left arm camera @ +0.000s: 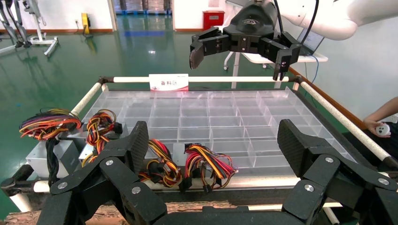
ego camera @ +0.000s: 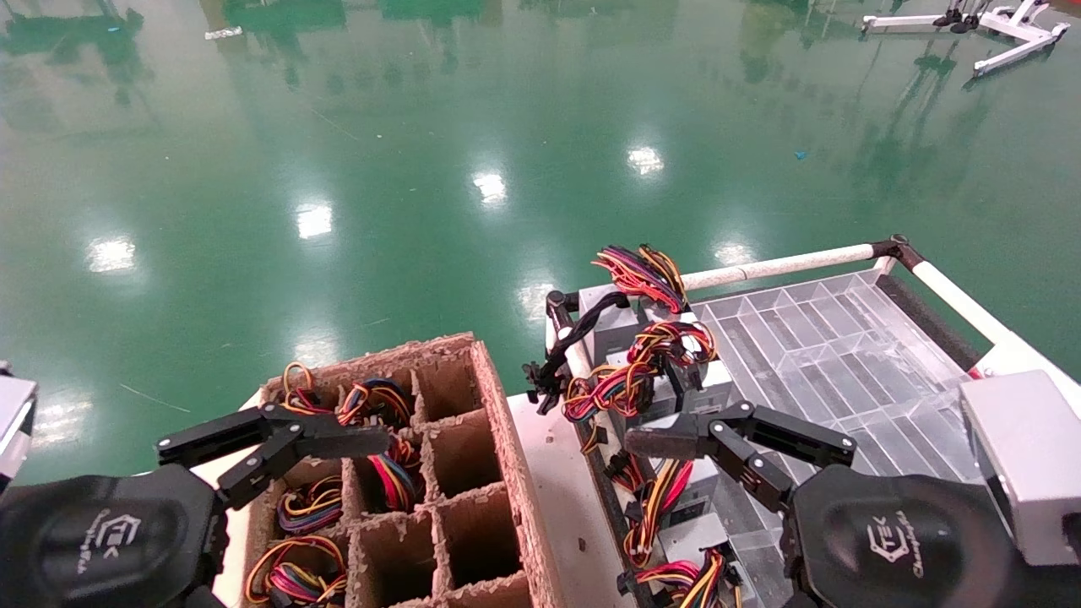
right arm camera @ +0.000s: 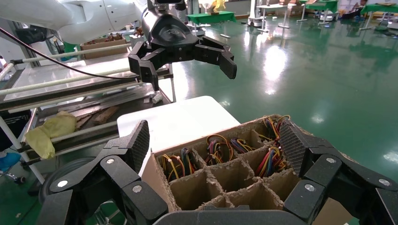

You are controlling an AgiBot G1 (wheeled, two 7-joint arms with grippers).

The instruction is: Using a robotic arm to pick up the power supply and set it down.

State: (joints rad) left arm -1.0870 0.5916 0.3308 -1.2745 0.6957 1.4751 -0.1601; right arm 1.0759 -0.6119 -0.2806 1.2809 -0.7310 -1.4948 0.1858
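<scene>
On the left, the left gripper (right arm camera: 189,70) hangs above the cardboard carton (ego camera: 505,439) with its jaws spread wide and nothing between them. Several of the carton's cells hold wire bundles and the others are bare. It looks idle.

To the right of the carton stands a cart with a clear divided tray (ego camera: 844,338), and a row of grey boxes with wire bundles sits along its left edge. The power supply (left arm camera: 206,161) is in that row, the one topped by the mostly red bundle, at the end nearest the robot and just beside a neighbour with an orange-yellow bundle.

Farther right, the right gripper (left arm camera: 237,63) – the working end of the robotic arm – hovers over the tray, above the row and clear of it, jaws apart and empty.

The step in hand seems to be the approach; no grasp has been made. The next move likely calls for coming down over the box's metal sides rather than the loose wires – and for keeping the fingers off the neighbouring unit.
</scene>
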